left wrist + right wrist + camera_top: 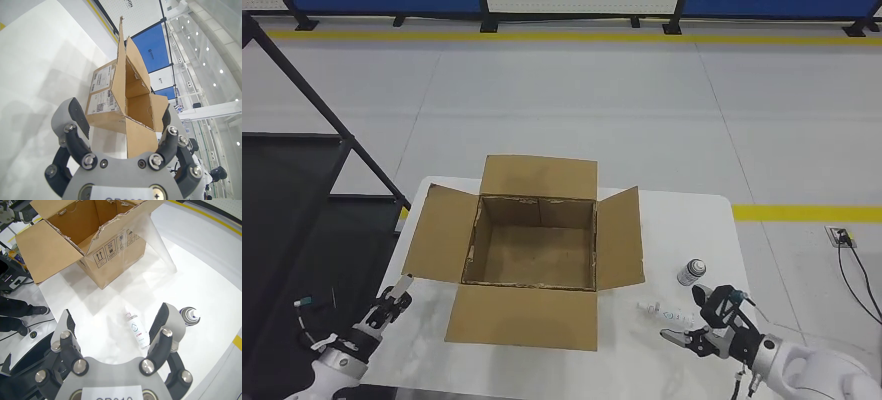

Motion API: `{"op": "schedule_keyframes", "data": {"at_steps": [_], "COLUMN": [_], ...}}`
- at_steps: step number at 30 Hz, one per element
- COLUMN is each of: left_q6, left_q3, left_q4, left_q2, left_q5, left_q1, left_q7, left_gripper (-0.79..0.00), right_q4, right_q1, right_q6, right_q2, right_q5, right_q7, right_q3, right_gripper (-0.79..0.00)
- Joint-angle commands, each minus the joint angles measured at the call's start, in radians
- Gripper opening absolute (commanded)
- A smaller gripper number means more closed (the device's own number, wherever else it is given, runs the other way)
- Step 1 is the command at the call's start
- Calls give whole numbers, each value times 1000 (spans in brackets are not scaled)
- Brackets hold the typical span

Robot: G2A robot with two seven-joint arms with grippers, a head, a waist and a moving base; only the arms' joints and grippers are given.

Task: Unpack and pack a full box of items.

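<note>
An open cardboard box (537, 250) stands in the middle of the white table (682, 215) with all flaps spread out, and its inside looks empty. To its right, a small clear bottle (654, 309) lies on its side and a spray can (691, 271) stands upright. My right gripper (684, 314) hovers open just beside the lying bottle (137, 330), with the can (190, 315) a little beyond one finger. My left gripper (397, 293) is open near the table's front left corner and faces the labelled side of the box (102, 106). Nothing is between its fingers.
A black metal frame (302, 150) stands off the table's left side. A strip of clear tape (160, 251) hangs from the box flap nearest the right arm. The bottle and the can are between that flap and the right edge.
</note>
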Motion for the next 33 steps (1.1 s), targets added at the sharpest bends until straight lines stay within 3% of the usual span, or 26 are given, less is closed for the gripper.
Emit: {"op": "schedule_keyframes", "data": {"at_steps": [1,14,18,24,27,33], "left_q6": [0,0,-18,-103,-103,-103], "left_q3": [0,0,-17,-95,-95,-95], "left_q4": [0,0,17,109,109,109], "left_q2": [0,0,2,14,14,14], "left_q5": [0,0,-50,-182,-182,-182], "left_q1": [0,0,-23,-47,-47,-47], "left_q7": [0,0,-11,-115,-115,-115], "left_gripper": [0,0,0,0,0,0], "right_q4": [0,-4,-77,-117,-90,21], "right_q1": [0,0,16,70,118,223], "right_q6": [0,0,-44,-56,-36,-10], "right_q2": [0,0,10,23,26,31], "right_q5": [0,-3,-151,-361,-426,-437], "right_q7": [0,-4,11,116,202,348], "right_q3": [0,-1,-36,-111,-168,-259], "right_gripper": [0,0,0,0,0,0]}}
